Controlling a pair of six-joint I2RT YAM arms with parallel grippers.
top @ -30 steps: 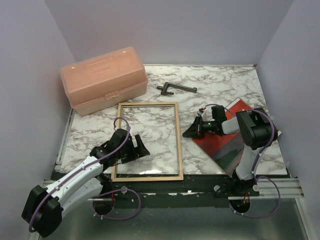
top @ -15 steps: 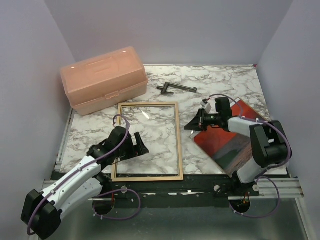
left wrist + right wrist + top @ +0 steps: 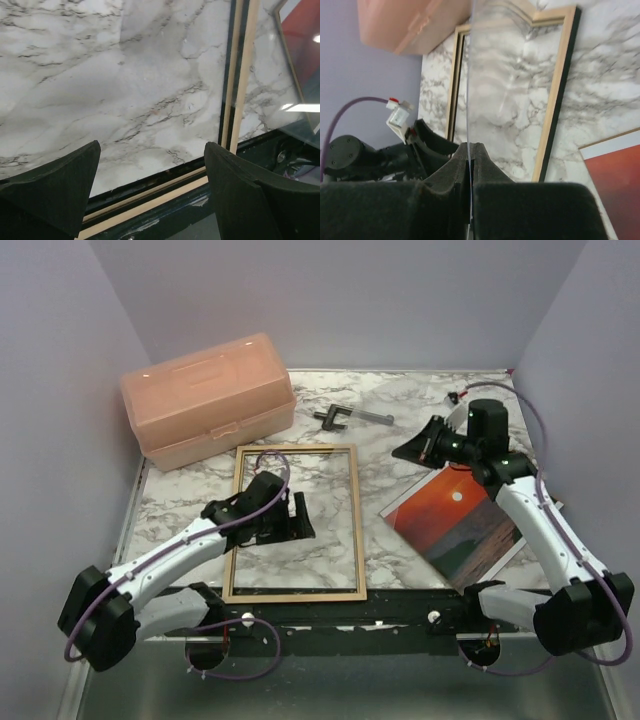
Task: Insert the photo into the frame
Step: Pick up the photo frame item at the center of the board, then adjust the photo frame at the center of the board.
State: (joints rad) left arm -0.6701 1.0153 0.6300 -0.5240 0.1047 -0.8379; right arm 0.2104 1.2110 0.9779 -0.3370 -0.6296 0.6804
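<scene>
Nothing of the placing itself is done yet, as far as these views show. The photo (image 3: 455, 525) lies flat on the bench (image 3: 180, 505) at the right side, with the sunset face up, well apart from the frame (image 3: 357, 530). The frame lies flat nearer the middle with its tan wood face up, and only the marble shows inside it. The right gripper (image 3: 412, 448) hangs above the bench just behind the far corner of the photo. In the right wrist view its fingers (image 3: 520, 210) are closed on the edge of a thin clear sheet (image 3: 490, 60), which stands up from them. I judge this sheet to be the pane of the frame, taken out, but I cannot be sure of it. The left gripper (image 3: 300, 518) is low over the inside of the frame. In the left wrist view its fingers (image 3: 50, 180) are wide apart with nothing between them and marble and bars of the frame below. A peach box (image 3: 205, 400) and a dark tool (image 3: 345, 417) lie at the far side and take no part. What is left, in my judgement, is almost everything: to put the clear sheet down somewhere, to pick up the photo, to lay it into the opening of the frame, and to square it with the edges.
</scene>
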